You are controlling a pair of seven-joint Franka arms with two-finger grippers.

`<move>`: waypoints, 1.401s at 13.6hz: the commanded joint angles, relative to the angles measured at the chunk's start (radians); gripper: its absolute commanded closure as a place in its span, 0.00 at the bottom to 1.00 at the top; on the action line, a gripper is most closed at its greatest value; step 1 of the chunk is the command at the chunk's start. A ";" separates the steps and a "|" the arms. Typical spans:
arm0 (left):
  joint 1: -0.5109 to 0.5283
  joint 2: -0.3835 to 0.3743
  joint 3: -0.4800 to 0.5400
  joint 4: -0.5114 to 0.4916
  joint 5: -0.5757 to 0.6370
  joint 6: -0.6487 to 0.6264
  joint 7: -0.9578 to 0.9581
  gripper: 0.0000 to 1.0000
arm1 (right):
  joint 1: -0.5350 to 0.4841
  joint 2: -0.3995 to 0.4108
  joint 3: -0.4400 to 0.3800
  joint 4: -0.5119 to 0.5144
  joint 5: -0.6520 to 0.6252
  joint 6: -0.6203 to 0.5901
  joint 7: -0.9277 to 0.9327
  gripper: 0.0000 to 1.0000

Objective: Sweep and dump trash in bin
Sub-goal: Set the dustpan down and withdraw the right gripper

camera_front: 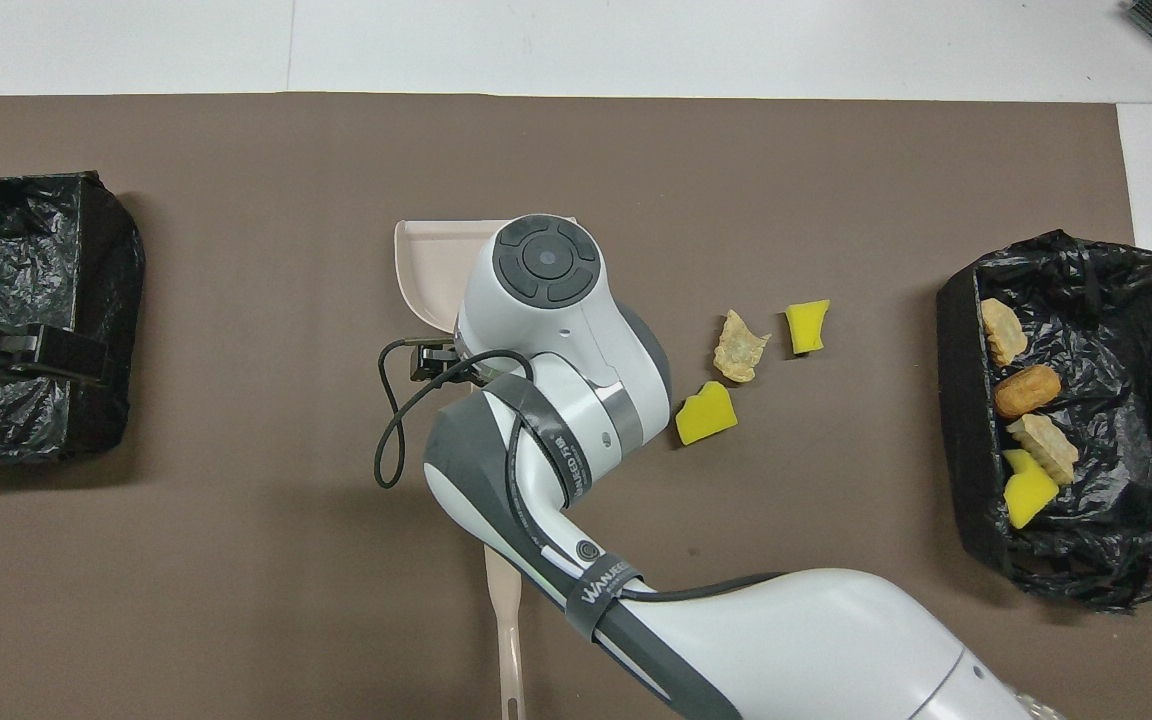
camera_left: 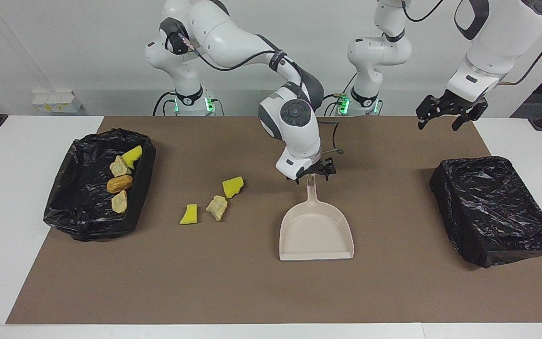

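Seven scraps make up the trash, and four of them already lie in the black-lined bin [camera_left: 97, 186] at the right arm's end of the table: a yellow sponge chunk [camera_left: 132, 156], a pale beige lump [camera_left: 119, 166], an orange-brown lump [camera_left: 119, 183] and a second beige lump [camera_left: 119, 201], lined up along the bin's wall that faces the dustpan. The other three sit loose on the brown mat [camera_left: 271, 292] between that bin and the dustpan [camera_left: 316, 231]: a yellow chunk [camera_left: 232, 186] nearest the robots, a beige lump [camera_left: 216, 207] just beside it, and a smaller yellow piece [camera_left: 189, 214] a little farther from the robots and closer to the bin. The dustpan lies flat on the mat with nothing in its tray, its handle pointing toward the robots. The right gripper [camera_left: 312, 175] hangs just over the tip of that handle with its fingers spread apart, holding nothing; whether they brush the handle cannot be told. A second black-lined bin [camera_left: 494, 209] stands at the left arm's end of the table, well apart from the dustpan, and nothing shows inside it. The left gripper [camera_left: 450, 113] waits in the air above the mat's edge near that second bin, jaws open and empty. In the overhead view a thin pale handle [camera_front: 506, 640] lies on the mat on the robots' side of the dustpan, partly hidden under the right arm.
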 commanded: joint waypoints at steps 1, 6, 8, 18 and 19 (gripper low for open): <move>0.006 -0.007 -0.005 -0.018 -0.012 0.020 -0.006 0.00 | -0.006 -0.144 0.009 -0.141 -0.007 -0.040 0.032 0.00; 0.006 -0.007 -0.007 -0.017 -0.011 0.013 -0.008 0.00 | 0.076 -0.419 0.012 -0.512 0.040 -0.039 0.102 0.00; 0.006 -0.006 -0.007 -0.015 -0.011 0.012 -0.008 0.00 | 0.134 -0.520 0.012 -0.677 0.107 0.037 0.109 0.00; 0.005 -0.007 -0.007 -0.017 -0.009 0.009 0.008 0.00 | 0.273 -0.570 0.014 -0.944 0.186 0.293 0.095 0.01; 0.005 -0.007 -0.007 -0.017 -0.009 0.009 0.008 0.00 | 0.282 -0.568 0.012 -0.950 0.186 0.293 0.095 0.09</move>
